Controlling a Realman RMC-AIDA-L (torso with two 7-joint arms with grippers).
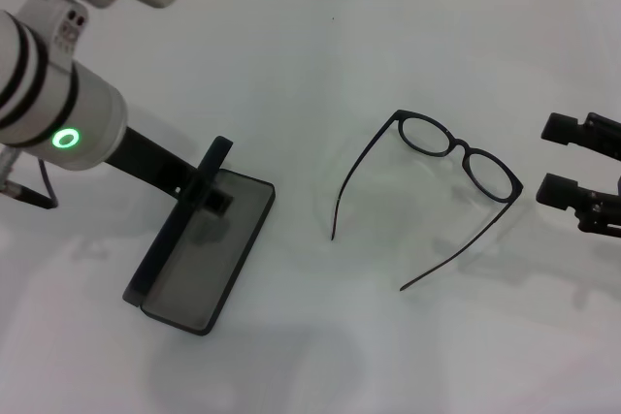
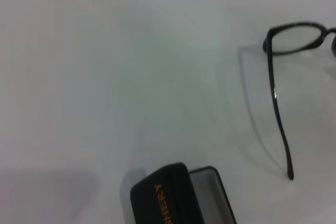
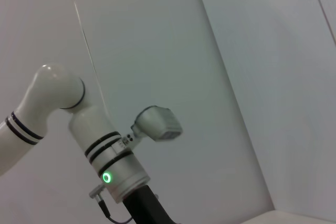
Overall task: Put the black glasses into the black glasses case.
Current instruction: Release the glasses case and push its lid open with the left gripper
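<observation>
Spectacles with thin black frames, the black glasses (image 1: 456,157), lie unfolded on the white table (image 1: 320,336), just beside the right gripper (image 1: 561,160), whose two black fingers stand apart and empty at the table's edge. The left gripper (image 1: 209,191) reaches down at the black glasses case (image 1: 199,254), a matte rectangular hinged box lying open with its grey inside showing; whether its fingers are parted cannot be told. A sound pick would likely take the frame at the bridge or a rim, keeping off the lenses, then carry it well across to the open case.
</observation>
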